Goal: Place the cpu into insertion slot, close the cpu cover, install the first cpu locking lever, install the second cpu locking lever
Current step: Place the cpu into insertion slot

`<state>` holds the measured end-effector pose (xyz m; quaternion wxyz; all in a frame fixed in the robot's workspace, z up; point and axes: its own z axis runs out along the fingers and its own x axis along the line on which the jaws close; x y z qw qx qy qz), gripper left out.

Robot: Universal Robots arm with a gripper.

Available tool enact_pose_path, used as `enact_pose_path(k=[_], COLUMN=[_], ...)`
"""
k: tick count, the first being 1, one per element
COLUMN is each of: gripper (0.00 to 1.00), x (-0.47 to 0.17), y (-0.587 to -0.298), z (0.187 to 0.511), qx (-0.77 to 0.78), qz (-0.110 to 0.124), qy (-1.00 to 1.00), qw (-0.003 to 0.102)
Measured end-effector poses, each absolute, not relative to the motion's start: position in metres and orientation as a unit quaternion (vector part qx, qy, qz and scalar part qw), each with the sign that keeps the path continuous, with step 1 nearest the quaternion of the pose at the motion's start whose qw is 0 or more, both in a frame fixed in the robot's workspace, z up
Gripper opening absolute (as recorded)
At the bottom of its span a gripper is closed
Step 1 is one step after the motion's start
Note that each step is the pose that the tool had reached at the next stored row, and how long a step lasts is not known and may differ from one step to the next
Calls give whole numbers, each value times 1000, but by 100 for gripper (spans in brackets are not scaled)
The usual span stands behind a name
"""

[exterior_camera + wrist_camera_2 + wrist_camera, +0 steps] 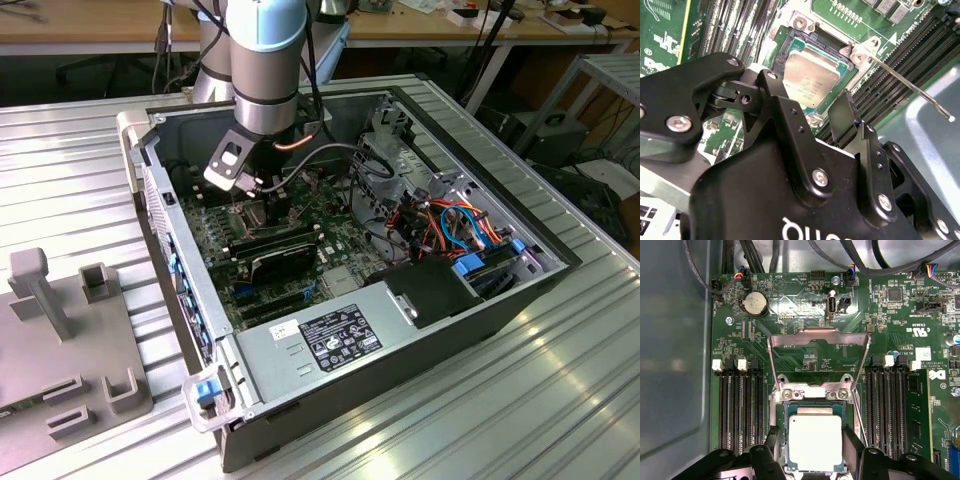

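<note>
The cpu (816,440) looks to be lying flat in the insertion slot (812,406). The cpu cover (818,334) stands swung open beyond it, and a thin locking lever (910,82) sticks out loose beside the socket. The claw (804,92) hangs just above with its fingers apart, one on each side of the chip and gripping nothing. From where I stand, the worry is a finger dipping or drifting sideways, which could tip the chip out of its seat and crush the pins below. A finger could also snag that free lever or scrape the memory slots (742,405) alongside.
</note>
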<state>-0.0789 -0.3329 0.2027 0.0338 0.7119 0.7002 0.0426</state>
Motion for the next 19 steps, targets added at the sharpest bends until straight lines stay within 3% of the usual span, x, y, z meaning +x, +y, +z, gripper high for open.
enact_pose_path(k=[19], gripper=[61], x=[-79], y=[-333], z=[200], qx=[712], qz=[41], qy=[700], qw=[36])
